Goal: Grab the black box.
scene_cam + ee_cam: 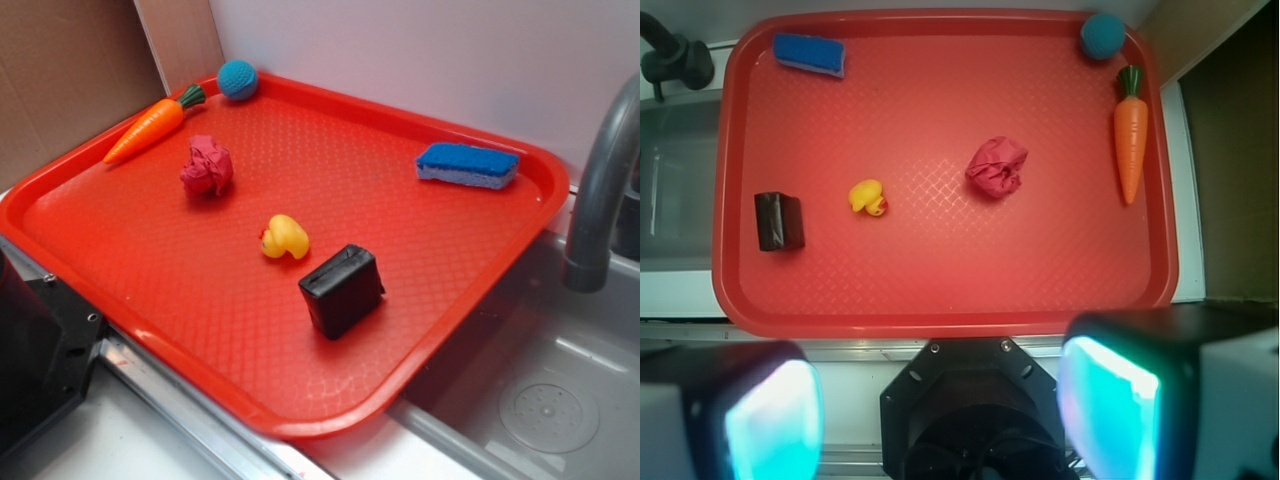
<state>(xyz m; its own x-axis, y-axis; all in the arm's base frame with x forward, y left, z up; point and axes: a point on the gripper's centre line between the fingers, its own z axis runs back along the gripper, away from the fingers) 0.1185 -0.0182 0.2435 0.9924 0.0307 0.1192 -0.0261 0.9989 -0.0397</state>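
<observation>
A toy kitchen set-up used as a robot test bench: a grey metal sink basin (560, 400) with a round drain and a curved grey faucet (600, 190) sits beside a textured red plastic tray (150, 270) on a pale counter (110, 440), with brown cardboard sheets (60, 80) propped behind as a backdrop

We see a red tray (120, 290) with a textured base and raised rim, partly overhanging a grey sink (560, 400). On it lie six things, all apart. The black box (341, 290) sits near the sink-side edge, with a yellow rubber duck (285, 238) just beside it. A crumpled red cloth (206, 166) lies mid-tray. An orange carrot (150, 128) and a blue ball (238, 79) occupy one corner, and a blue sponge (468, 165) another.
</observation>
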